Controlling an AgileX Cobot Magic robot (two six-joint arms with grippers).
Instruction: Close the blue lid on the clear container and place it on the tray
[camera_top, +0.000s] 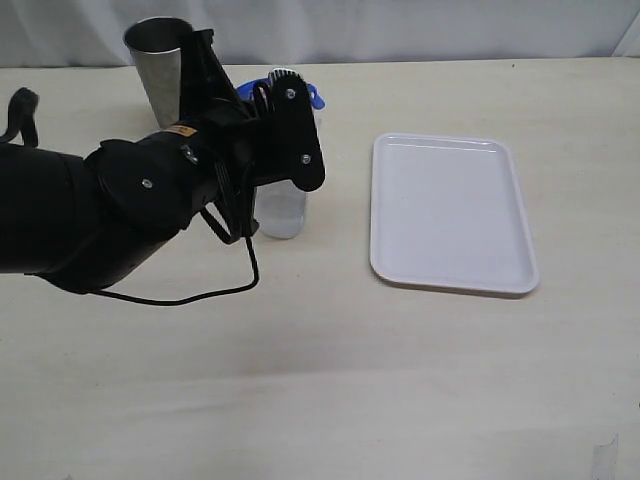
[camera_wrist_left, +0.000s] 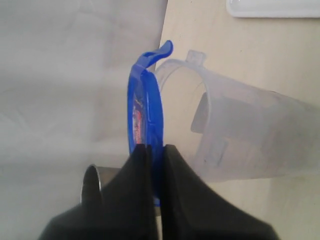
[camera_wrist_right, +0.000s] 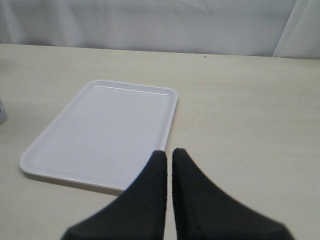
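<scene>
Left tool (camera_wrist_left: 154, 147): clamped on the blue lid (camera_wrist_left: 145, 100), which is held on edge at the rim of the clear container (camera_wrist_left: 240, 135).
Clear container: stood on the surface (camera_top: 350, 380), near the tray (camera_top: 450, 215).
Right tool (camera_wrist_right: 169, 152): closed, nothing held.

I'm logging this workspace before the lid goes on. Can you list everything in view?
table: one, pale beige, under everything
tray: one, white, flat on the table, right side of the exterior view
clear container: one, transparent, upright on the table, left of the tray, apart from it
blue lid: one, bright blue, gripped by its rim, facing the container's mouth
metal cup: one, grey, upright behind the container
left end effector: one, black, shut on the blue lid
right end effector: one, black, shut, holding nothing, near the tray
</scene>
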